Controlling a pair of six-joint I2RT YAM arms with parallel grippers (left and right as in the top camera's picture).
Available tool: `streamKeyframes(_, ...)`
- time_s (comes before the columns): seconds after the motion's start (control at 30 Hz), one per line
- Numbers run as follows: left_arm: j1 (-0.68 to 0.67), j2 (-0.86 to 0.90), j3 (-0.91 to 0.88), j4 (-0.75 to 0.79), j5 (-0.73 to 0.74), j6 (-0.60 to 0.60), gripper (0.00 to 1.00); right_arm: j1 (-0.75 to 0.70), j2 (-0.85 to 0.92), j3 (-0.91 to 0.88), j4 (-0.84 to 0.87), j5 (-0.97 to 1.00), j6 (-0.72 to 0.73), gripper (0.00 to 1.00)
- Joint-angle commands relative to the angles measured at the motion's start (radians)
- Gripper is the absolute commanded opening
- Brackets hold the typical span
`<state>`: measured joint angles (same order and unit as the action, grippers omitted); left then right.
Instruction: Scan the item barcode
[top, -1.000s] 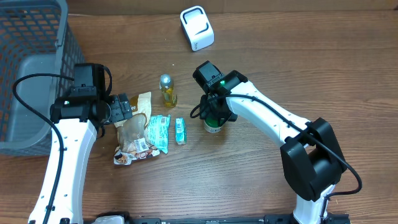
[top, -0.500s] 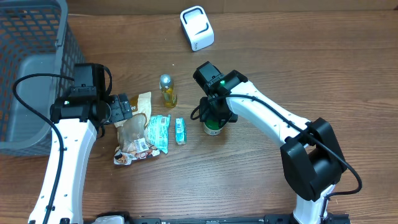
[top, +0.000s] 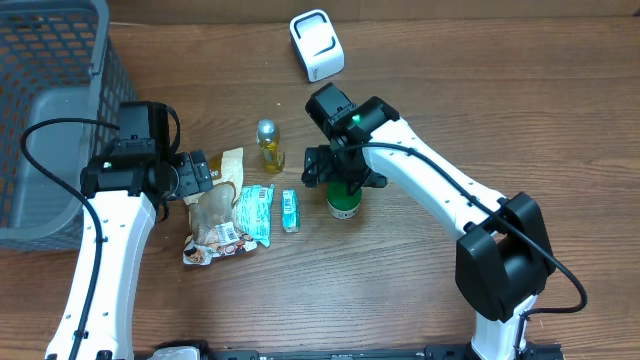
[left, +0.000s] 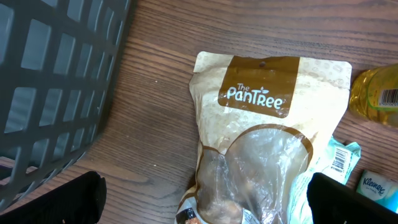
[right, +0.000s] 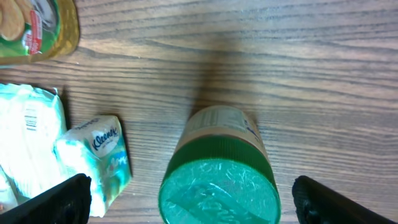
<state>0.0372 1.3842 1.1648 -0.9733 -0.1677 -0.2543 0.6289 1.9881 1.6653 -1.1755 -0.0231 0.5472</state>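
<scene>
R hand (top: 340, 178) hangs just above the green-lidded jar (right: 217, 180), spread wide. Its fingers (right: 62, 199) stand clear on either side and hold nothing. The jar stands upright on the counter (top: 560, 110), mid-scene, well apart from the white scanner (top: 317, 45) at the far edge. L hand (top: 200, 175) is also fully spread and empty, over the snack pouch (left: 261, 137).

Risks, as I judge them:
- No barcode shows on the jar from here. If it's picked up w/o checking which way the label faces, the code may point away from the scanner, or a finger may cover it.
- A grip high on the smooth lid could slip, or tip the jar onto the tissue pack (right: 99, 155) just beside it.
- The small bottle (top: 268, 148) stands near the path and could get knocked over.

Containers:
- Jar: lid on, contents unseen.
- Bottle: yellow liquid.
- Pouch: something behind the clear window, too blurred to name.
- Grey basket (top: 50, 60) at left: nothing visible inside.
</scene>
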Motion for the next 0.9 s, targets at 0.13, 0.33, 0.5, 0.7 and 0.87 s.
streamKeyframes(0.13,0.002,0.002,0.021,-0.002,0.004,0.015,0.99,-0.003,0.0,0.017,0.015,-0.002,0.001,1.0)
streamKeyframes(0.33,0.002,0.002,0.021,-0.002,0.004,0.015,1.0,-0.003,0.0,0.016,0.006,-0.002,0.001,1.0)
streamKeyframes(0.5,0.002,0.002,0.021,-0.002,0.004,0.015,0.99,-0.003,0.002,-0.006,0.003,-0.002,0.006,1.0)
streamKeyframes(0.7,0.002,0.002,0.021,-0.002,0.004,0.015,0.99,-0.003,0.016,-0.039,0.006,0.002,0.063,1.0)
streamKeyframes(0.87,0.002,0.002,0.021,-0.001,0.004,0.015,1.0,-0.001,0.036,-0.044,0.007,0.002,0.086,0.99)
